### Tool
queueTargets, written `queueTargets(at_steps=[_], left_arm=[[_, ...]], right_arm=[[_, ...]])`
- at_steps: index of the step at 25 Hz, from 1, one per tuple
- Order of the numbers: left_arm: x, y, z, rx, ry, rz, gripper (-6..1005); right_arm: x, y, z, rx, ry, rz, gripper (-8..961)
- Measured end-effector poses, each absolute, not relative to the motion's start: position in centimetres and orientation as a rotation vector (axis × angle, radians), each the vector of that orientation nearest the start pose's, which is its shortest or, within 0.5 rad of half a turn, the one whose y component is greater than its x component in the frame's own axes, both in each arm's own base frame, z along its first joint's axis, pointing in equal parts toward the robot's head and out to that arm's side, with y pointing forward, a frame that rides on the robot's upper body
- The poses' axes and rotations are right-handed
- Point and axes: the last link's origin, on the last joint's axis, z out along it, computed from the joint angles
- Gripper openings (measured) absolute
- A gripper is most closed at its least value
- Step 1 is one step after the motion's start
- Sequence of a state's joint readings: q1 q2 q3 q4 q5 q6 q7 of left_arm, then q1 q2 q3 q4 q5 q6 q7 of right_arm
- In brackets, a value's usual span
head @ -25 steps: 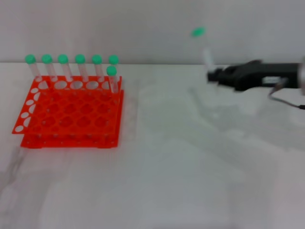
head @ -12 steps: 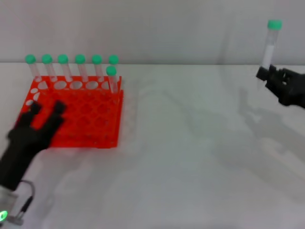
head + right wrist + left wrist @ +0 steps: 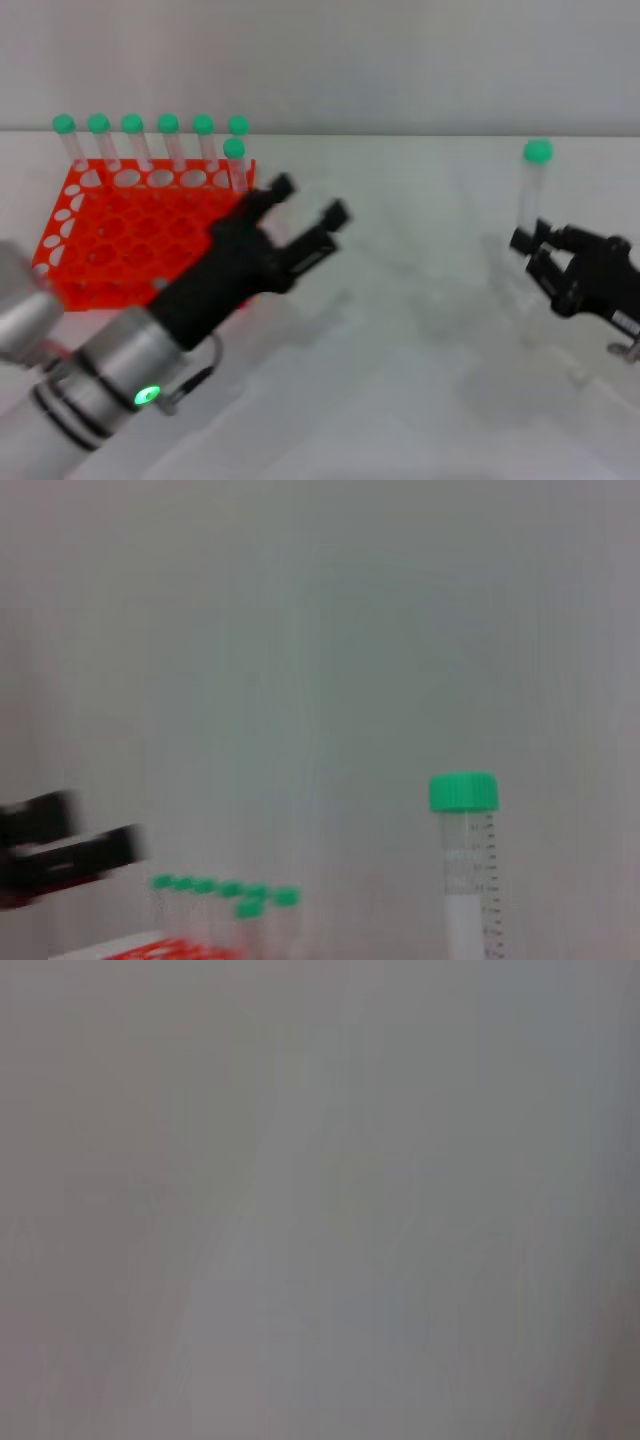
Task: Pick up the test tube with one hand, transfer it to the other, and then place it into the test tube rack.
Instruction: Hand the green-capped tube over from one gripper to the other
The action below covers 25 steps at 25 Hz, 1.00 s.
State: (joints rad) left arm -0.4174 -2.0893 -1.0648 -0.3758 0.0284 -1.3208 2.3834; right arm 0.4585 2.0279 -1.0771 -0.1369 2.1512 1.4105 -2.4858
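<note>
The test tube [image 3: 529,195] with a green cap stands upright in my right gripper [image 3: 535,250], which is shut on its lower part at the right of the table. The tube also shows in the right wrist view [image 3: 466,870]. My left gripper [image 3: 308,200] is open, on the silver-grey green-lit arm, reaching across the middle of the table towards the right, well apart from the tube. It also shows far off in the right wrist view [image 3: 70,845]. The orange-red test tube rack [image 3: 140,235] sits at the left, behind the left arm. The left wrist view shows only plain grey.
Several green-capped tubes [image 3: 150,140] stand in the rack's back row, one more [image 3: 235,165] a row nearer. The left arm [image 3: 110,380] covers the rack's near right corner. A grey wall runs behind the white table [image 3: 420,330].
My left gripper has swung up from the table's front left to the middle, in front of the rack. My right gripper has lowered with the tube and come a little inward.
</note>
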Motion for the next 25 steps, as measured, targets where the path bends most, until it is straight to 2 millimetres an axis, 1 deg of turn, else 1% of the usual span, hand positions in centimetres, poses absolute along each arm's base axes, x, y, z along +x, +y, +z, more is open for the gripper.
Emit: queueTargets(at_steps=[4,8,11,14,23,25], left_arm=[[-19.3,30.9,-8.6,-2.267,-0.600,-1.334,868],[-17.9,30.6,-9.8,-2.332,-0.606,-1.327,868],[-17.3,30.4,-10.6,-2.363,-0.619,-1.306,868],[-17.0,30.6,-10.9,-2.373,-0.639,-1.293,868],[-15.3,30.7,-12.6,-2.478,-0.622,-1.228,867],[-15.2,30.7,-12.7,-2.484,-0.616,-1.222,867]], right_arm=[[29.3,30.7,-2.4,-2.196,0.438,0.987,225],[29.0,30.2,-3.0,-2.244,0.424,0.994,229],[28.6,29.8,-3.5,-2.295,0.382,0.988,232],[28.3,29.5,-3.8,-2.333,0.356,0.992,235],[28.3,28.8,-4.2,-2.369,0.350,1.001,243],[28.3,28.8,-4.2,-2.372,0.350,1.000,245]])
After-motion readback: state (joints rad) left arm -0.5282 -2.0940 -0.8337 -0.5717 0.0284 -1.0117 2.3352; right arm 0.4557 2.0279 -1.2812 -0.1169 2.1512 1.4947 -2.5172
